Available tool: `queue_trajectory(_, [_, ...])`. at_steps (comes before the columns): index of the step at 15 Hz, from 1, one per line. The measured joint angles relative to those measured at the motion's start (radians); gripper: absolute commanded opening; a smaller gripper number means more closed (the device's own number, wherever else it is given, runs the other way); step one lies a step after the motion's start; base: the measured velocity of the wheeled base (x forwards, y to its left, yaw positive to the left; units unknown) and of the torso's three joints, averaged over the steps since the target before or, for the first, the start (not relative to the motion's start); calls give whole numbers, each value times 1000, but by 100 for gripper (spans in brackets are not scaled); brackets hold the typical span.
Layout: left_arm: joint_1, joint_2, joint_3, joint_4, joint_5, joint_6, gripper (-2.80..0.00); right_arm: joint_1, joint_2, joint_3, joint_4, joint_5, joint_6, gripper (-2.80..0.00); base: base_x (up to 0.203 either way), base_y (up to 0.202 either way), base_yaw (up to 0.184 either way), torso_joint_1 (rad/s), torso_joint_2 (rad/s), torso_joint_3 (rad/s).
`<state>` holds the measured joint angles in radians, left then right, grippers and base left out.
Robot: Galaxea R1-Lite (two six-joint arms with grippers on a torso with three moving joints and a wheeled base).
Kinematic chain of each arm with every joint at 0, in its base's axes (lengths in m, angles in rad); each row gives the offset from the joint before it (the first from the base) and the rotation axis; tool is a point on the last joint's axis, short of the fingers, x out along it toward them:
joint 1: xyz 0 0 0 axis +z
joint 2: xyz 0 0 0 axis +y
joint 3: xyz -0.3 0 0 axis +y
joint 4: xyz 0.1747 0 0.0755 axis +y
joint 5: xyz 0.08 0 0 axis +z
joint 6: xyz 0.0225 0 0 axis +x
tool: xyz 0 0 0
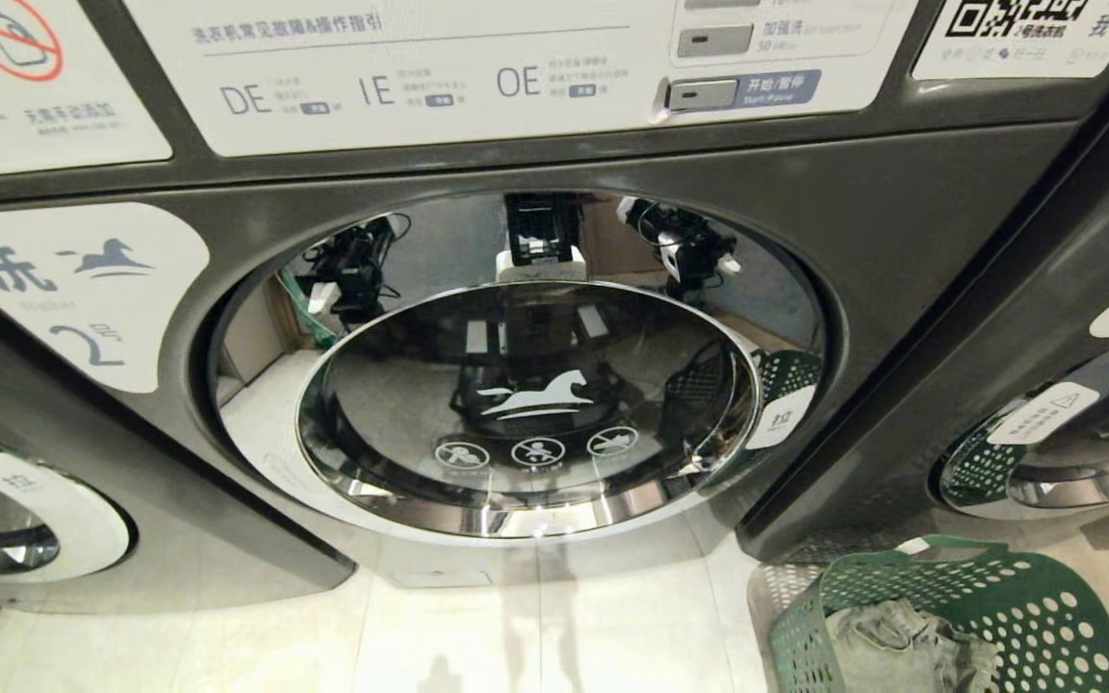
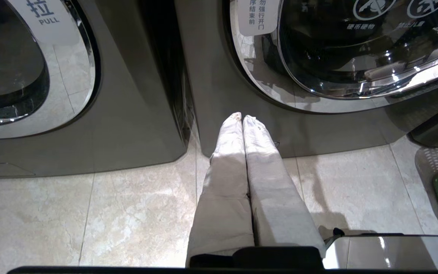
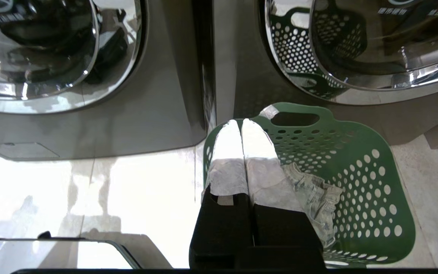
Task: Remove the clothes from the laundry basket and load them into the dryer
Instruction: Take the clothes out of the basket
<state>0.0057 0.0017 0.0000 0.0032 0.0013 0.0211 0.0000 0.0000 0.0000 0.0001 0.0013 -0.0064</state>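
Down in the lower right corner of the head view, the clothes (image 1: 901, 640), a crumpled pale denim piece, lie inside the green perforated laundry basket (image 1: 1026, 597), which stands on the pale tiled floor (image 1: 554, 626). The right wrist view shows the same denim heaped against the basket's inner wall, with a handle slot in the rim at the side nearest the machines.

Filling the centre of the head view is the dryer (image 1: 901, 221), a dark grey front-loading machine whose round, chrome-ringed door (image 1: 526, 404) is closed; its glass mirrors the robot and the basket. A white panel with printed lettering and buttons runs across the top of the frame. Similar machines flank it at the left and right edges.

Neither arm enters the head view directly. The left gripper (image 2: 242, 118) hangs above the floor tiles in front of the gap between two machines, its two cloth-covered fingers pressed together and holding nothing. The right gripper (image 3: 242, 122) hangs over the near rim of the basket, its fingers likewise closed tight with nothing between them.
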Motion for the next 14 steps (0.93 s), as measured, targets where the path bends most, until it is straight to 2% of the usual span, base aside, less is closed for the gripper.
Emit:
queue_trajectory(6, [0,0,0,0,0,0,-280,0,0,-4,10,-1,-23,-280,0,0,0,4,0,-164])
queue_trajectory(8, [0,0,0,0,0,0,-280,-4,3,-35,69,-22,-16,-280,0,0,0,0,4,-19])
queue_trajectory(9, [0,0,0,0,0,-1,-280,-5,16,-95,121,-42,-8,-280,0,0,0,0,0,0])
queue_trajectory(11, [0,0,0,0,0,-1,-280,-6,90,-219,235,-66,56,-280,0,0,0,0,0,0])
queue_trajectory(14, [0,0,0,0,0,-1,-280,-9,321,-327,333,-112,242,-280,0,0,0,0,0,0])
